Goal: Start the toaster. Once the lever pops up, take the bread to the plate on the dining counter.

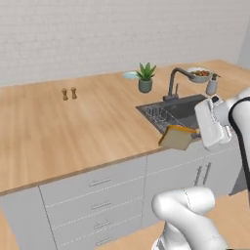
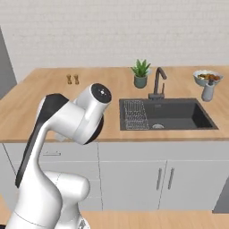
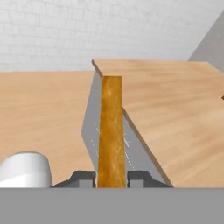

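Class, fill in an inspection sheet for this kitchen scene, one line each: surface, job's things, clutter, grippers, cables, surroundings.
Surface: light-wood counter on grey cabinets, with a dark inset sink.
Job's things: square tan bread slice with brown crust, held off the counter edge; small pale blue-green plate at the back.
Clutter: potted green plant, two small brown shakers, fruit bowl, grey soap dispenser, wire rack.
Grippers: gripper shut on the bread's edge.
Cables: nothing seen.
Surroundings: white brick wall.
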